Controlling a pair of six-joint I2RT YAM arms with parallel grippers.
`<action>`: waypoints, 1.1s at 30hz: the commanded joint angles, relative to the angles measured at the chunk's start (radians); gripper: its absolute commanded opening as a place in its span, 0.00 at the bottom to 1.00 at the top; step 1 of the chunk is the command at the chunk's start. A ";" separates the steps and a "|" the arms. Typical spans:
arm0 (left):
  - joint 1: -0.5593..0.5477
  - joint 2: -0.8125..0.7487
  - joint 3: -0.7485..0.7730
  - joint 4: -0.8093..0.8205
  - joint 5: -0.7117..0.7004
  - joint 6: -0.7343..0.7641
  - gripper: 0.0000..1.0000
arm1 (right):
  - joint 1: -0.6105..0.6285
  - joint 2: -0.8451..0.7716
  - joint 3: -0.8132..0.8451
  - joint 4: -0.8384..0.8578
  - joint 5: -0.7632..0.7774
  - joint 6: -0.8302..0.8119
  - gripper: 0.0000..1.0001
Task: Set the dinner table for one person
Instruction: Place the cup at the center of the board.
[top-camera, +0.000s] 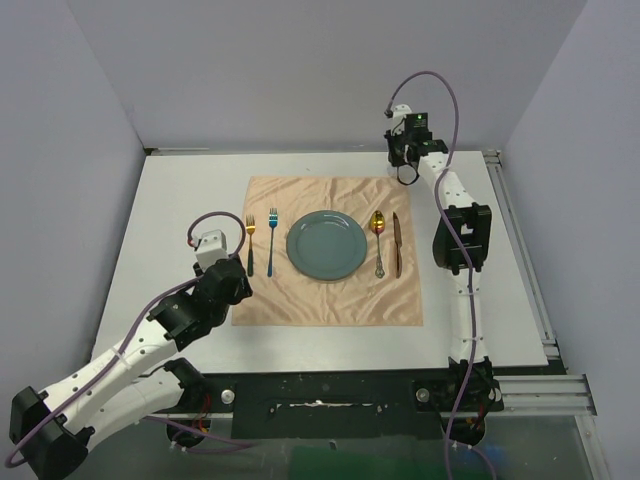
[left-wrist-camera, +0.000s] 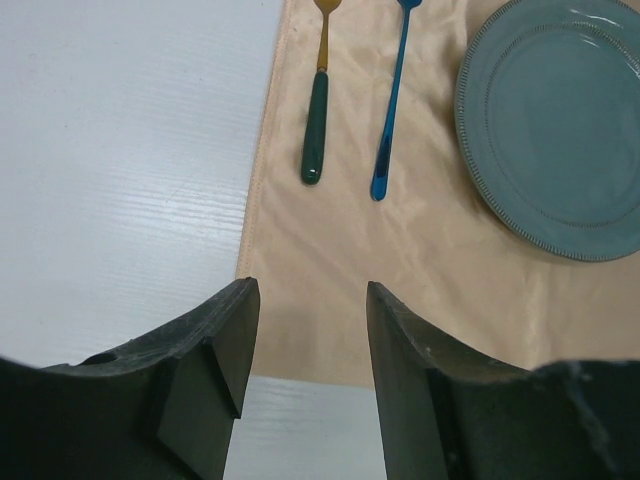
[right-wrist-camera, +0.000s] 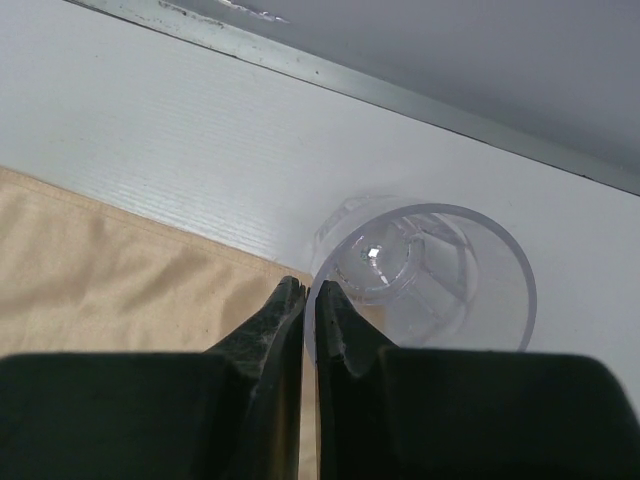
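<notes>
At the far right corner of the peach cloth (right-wrist-camera: 120, 270), the right arm's (top-camera: 455, 235) jaws are pressed almost together. They look to be pinching the wall of a clear cup (right-wrist-camera: 430, 270) at its rim, which I take as the way to steer an open tumbler without tipping it. The cup is upright over bare white counter (top-camera: 180, 220), just off the cloth's corner. I cannot tell whether its base is resting or hanging just above. That spot is beyond the knife (top-camera: 397, 245) and gold spoon (top-camera: 378, 240), where a drinking glass belongs.

The left arm's (top-camera: 170, 320) jaws are spread with nothing between them. They hover over the near left edge of the cloth, short of the handles of the green-handled gold fork (left-wrist-camera: 315, 140) and the blue fork (left-wrist-camera: 388, 130), apparently idle and keeping out of the way.

The grey-green plate (top-camera: 327, 245) sits mid-cloth between forks and spoon. The counter, railed in aluminium, runs under everything, so I'd say the place is nearly laid
</notes>
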 joint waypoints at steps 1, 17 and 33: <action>0.006 0.000 0.027 0.022 -0.013 -0.003 0.45 | 0.003 -0.034 0.037 0.067 -0.064 0.030 0.00; 0.006 -0.027 0.023 0.020 -0.015 -0.006 0.45 | 0.004 -0.014 0.047 0.082 -0.092 0.062 0.10; 0.006 -0.033 0.018 0.019 -0.019 -0.012 0.45 | 0.005 -0.017 0.049 0.078 -0.076 0.053 0.36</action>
